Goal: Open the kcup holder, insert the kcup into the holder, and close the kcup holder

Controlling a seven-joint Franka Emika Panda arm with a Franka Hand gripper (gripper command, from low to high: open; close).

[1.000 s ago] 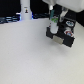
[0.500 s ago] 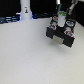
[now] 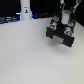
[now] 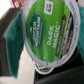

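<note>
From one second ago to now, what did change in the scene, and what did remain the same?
In the exterior view, the gripper moved toward the view's left, over the kcup holder. The wrist view shows the kcup close up, apparently held between the fingers; no grasp or release is visible. The holder, the white bottle-like object and the table stayed in place.

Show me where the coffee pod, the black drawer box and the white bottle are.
coffee pod (image 4: 49, 34), wrist view, on its green lid.
black drawer box (image 3: 61, 35), exterior view, on its front.
white bottle (image 3: 25, 10), exterior view, on its body.
</note>
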